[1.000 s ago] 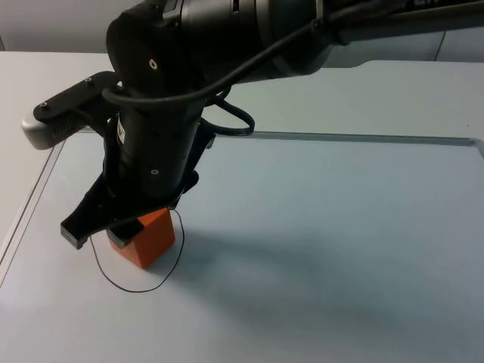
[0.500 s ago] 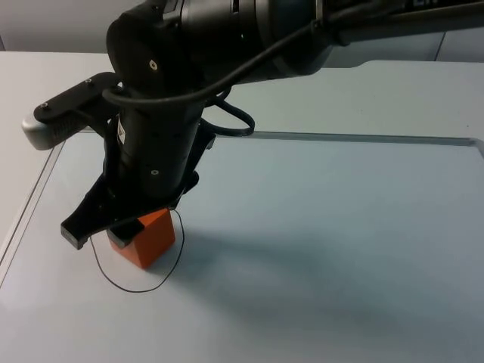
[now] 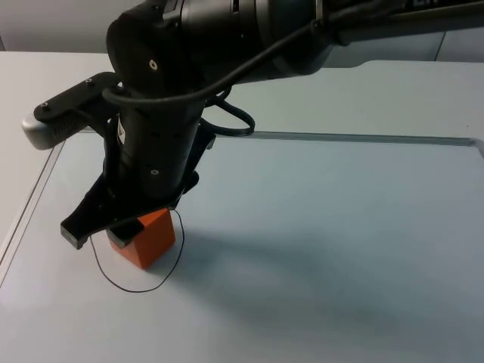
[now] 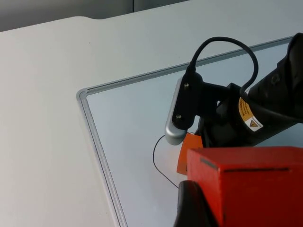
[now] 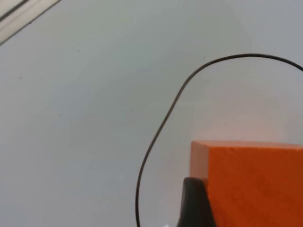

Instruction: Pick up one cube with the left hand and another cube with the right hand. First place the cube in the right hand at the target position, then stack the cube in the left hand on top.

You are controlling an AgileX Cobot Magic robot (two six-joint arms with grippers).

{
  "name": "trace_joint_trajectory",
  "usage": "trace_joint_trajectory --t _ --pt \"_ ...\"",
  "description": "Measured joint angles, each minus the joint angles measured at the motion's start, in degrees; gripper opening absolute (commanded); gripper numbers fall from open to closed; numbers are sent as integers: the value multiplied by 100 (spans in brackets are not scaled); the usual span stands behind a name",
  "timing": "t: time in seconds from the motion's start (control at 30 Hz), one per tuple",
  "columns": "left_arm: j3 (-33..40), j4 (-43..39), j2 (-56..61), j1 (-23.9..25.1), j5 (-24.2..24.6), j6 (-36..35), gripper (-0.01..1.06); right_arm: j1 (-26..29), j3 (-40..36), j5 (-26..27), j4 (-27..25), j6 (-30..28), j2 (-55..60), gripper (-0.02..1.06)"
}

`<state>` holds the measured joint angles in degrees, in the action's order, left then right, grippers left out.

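the right gripper (image 3: pixel 106 227) is down at the drawn circle (image 3: pixel 140 286), its fingers pinching the orange cube (image 3: pixel 151 236), which sits inside that circle on the table (image 3: pixel 325 227); in the right wrist view the orange cube (image 5: pixel 251 182) lies against a fingertip with the circle's line (image 5: pixel 163 127) curving just beside it; the left gripper (image 4: pixel 194 208) waits off to the side of the circle, clamped on the red cube (image 4: pixel 251 184), and looks across at the right arm's body over the circle.

risks, as a judgement: if the right fingers part unevenly or lift off at a slant, the orange cube may be dragged or turned, perhaps off the circle; a skewed base would make the red cube sit badly or slide off when stacked; the right arm itself stands in the way, covering the space above the circle, so the left arm coming in too soon could strike it; a raised pale border (image 4: pixel 94 142) runs near the circle, but apart from the cube.
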<state>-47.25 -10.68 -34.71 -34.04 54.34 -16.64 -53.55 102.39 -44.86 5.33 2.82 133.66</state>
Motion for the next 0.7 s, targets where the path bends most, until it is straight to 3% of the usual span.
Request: trace_joint_trajectory --t 0.2,0.4,0.7 --pt "0 0 0 0 0 0 0 0 0 0 -63 0 0 36" --pt "0 0 0 0 0 0 0 0 0 0 -63 0 0 51" --pt "0 0 0 0 11 0 0 0 0 0 -75 0 0 53"
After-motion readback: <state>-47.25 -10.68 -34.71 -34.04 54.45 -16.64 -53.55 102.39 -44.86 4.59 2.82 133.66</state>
